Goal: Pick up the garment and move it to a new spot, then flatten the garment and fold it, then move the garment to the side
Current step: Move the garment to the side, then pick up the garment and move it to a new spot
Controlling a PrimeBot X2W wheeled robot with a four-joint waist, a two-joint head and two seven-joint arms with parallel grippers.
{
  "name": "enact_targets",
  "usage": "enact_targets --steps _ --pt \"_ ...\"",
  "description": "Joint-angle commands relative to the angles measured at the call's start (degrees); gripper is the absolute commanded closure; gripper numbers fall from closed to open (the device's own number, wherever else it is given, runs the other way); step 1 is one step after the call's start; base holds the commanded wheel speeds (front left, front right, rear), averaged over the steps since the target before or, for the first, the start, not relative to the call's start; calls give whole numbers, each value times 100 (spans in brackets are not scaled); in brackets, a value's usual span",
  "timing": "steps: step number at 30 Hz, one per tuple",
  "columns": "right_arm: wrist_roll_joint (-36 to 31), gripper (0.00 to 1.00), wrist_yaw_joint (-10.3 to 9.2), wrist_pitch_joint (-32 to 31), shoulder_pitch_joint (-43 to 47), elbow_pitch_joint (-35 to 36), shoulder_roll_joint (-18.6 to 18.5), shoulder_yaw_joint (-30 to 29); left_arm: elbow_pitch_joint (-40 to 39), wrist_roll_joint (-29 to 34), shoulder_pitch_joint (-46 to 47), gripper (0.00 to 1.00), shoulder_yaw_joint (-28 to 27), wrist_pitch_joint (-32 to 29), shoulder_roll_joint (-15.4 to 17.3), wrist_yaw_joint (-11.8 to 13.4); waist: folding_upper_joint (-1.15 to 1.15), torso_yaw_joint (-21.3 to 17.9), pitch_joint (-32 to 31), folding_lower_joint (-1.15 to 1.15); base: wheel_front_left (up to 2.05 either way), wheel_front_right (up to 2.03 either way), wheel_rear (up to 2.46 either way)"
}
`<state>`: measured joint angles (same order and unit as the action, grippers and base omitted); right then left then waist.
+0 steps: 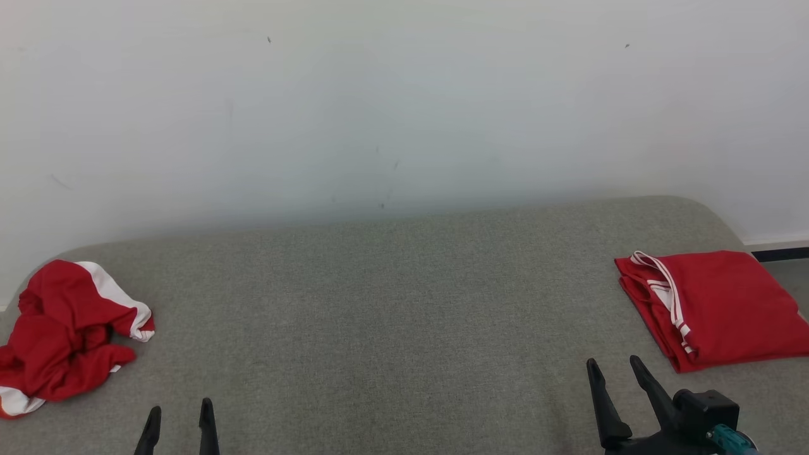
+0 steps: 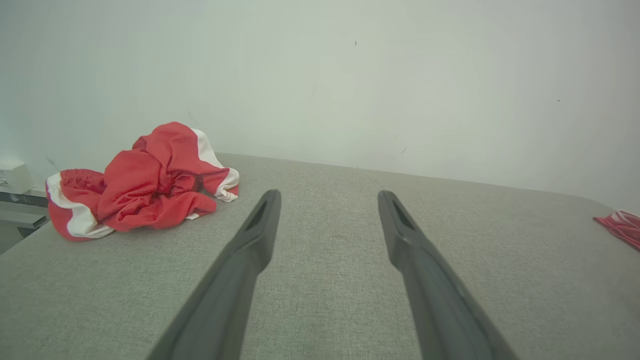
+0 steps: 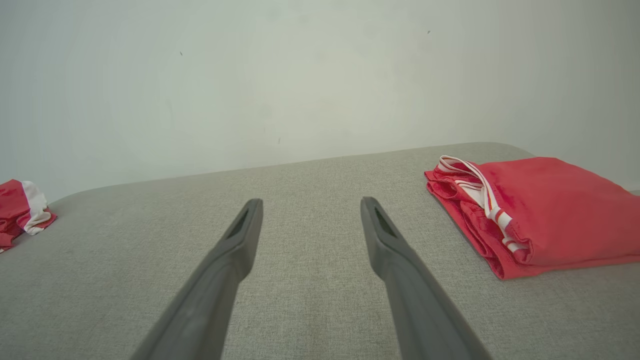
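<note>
At the far left of the grey cloth-covered bench (image 1: 379, 303), a crumpled garment (image 1: 63, 328), red with white bands, lies in a loose heap near the bench's rounded corner. Just right of it and nearer the robot, the left end effector (image 1: 180, 407) is released, its two dark fingers spread apart above bare fabric and holding nothing. The middle of the bench lies bare in front of a pale wall (image 1: 379, 95). Further right, the right end effector (image 1: 612, 361) is likewise released and empty, fingers parted. Just beyond it, at the bench's right end, a folded garment (image 1: 727, 303) lies flat, red with white striped trim along its left edge.
</note>
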<state>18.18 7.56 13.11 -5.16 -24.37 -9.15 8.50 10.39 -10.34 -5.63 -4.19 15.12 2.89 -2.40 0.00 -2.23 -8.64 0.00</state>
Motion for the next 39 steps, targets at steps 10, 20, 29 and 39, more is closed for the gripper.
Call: enact_targets --steps 10,20,29,39 --pt "-39 0 -16 65 53 -48 113 15 72 21 140 0 27 1 2 -42 0 -8 40 0 0 0 0" --pt "-30 0 -16 107 58 -92 189 -14 9 30 76 0 98 1 2 38 0 82 116 0 0 0 0" --pt "30 0 -16 147 89 -166 288 81 -53 151 6 0 132 1 3 120 0 627 84 0 0 0 0" --pt "106 0 -16 186 -4 -257 400 247 -98 325 -118 0 -84 1 7 101 0 1496 0 0 0 0 0"
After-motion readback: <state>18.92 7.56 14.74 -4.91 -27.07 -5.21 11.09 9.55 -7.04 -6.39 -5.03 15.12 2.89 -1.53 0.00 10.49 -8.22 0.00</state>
